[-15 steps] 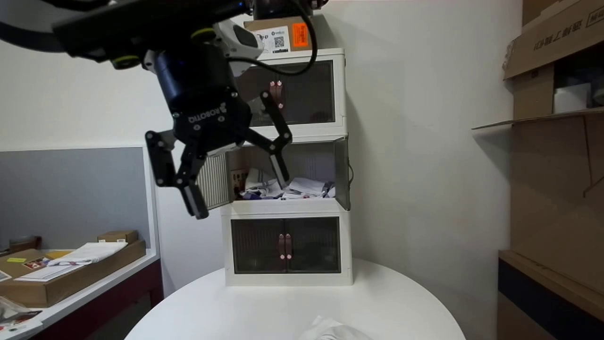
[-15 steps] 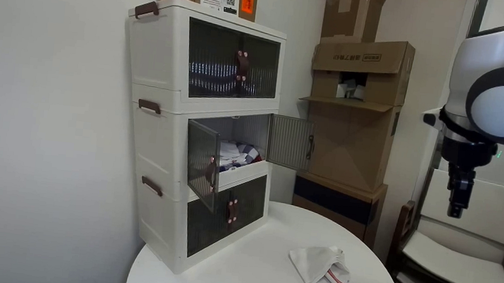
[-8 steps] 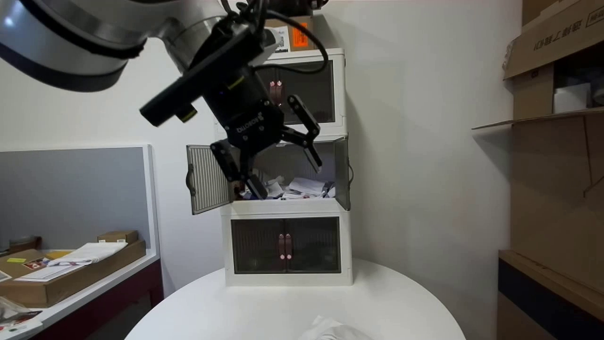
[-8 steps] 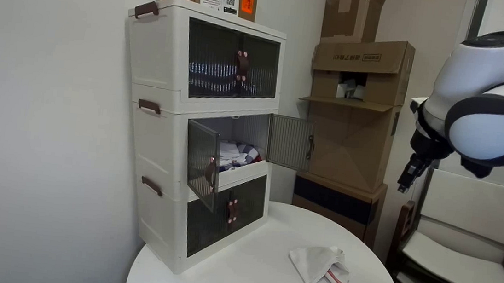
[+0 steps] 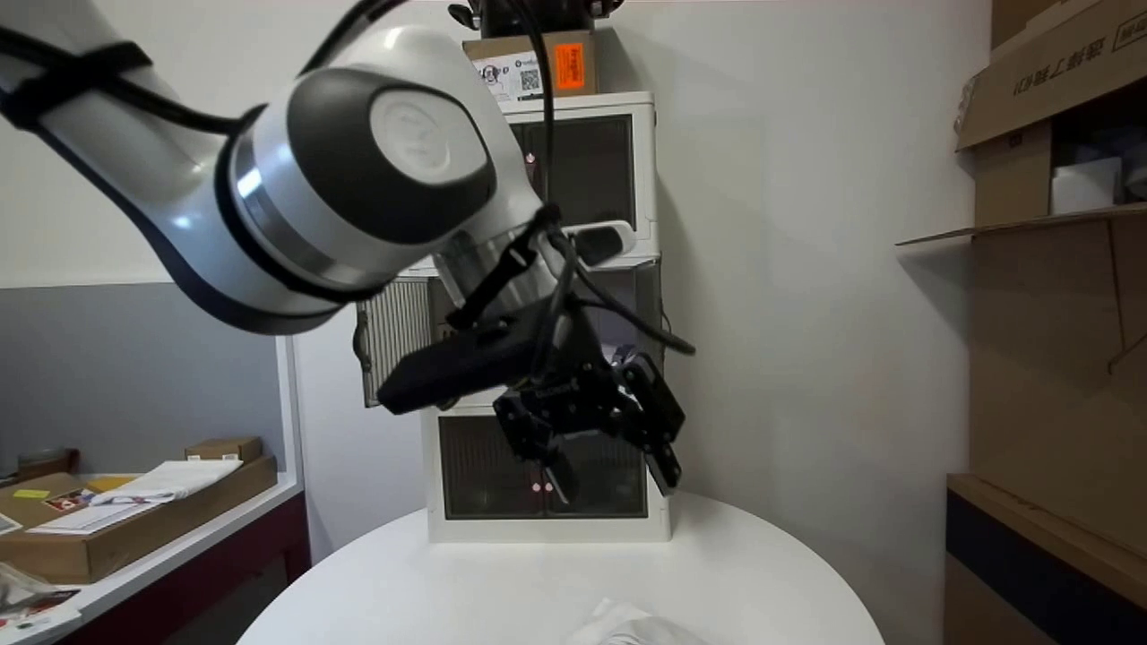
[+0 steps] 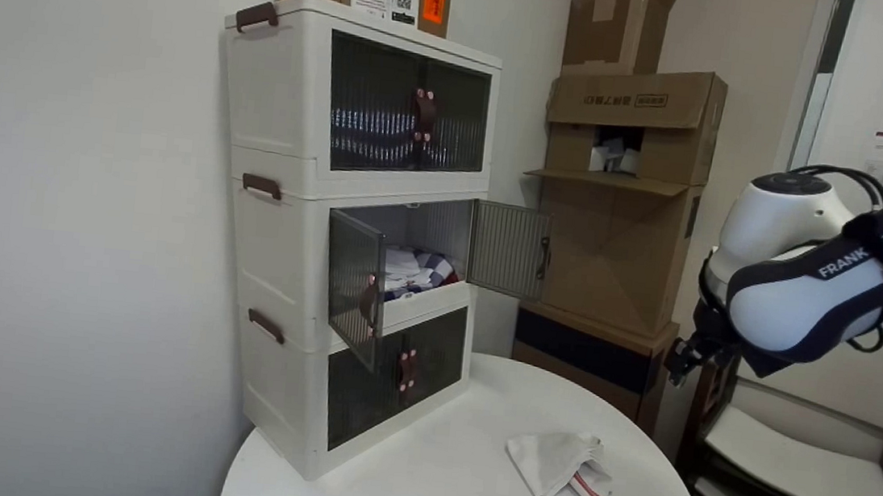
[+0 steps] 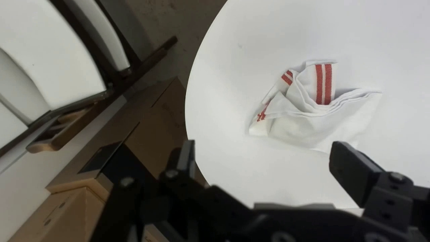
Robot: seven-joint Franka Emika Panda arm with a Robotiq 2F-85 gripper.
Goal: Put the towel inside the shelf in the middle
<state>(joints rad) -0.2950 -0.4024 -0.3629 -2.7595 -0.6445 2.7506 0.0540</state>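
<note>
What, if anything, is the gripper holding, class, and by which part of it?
Nothing is held: the gripper stands open, and the towel lies on the white table.

In an exterior view, we see the towel [image 5: 633,629] cut off below, and the arm [image 5: 345,170] hides much of the shelf [image 5: 618,285]. The wrist view cuts the end effector [image 7: 263,146] short.

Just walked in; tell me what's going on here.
A robot arm handles nothing yet: its gripper hangs open, apart from the red-striped white towel, which lies crumpled on the round table. The middle shelf has both doors open and cloths inside; the towel has yet to go in there.
</note>
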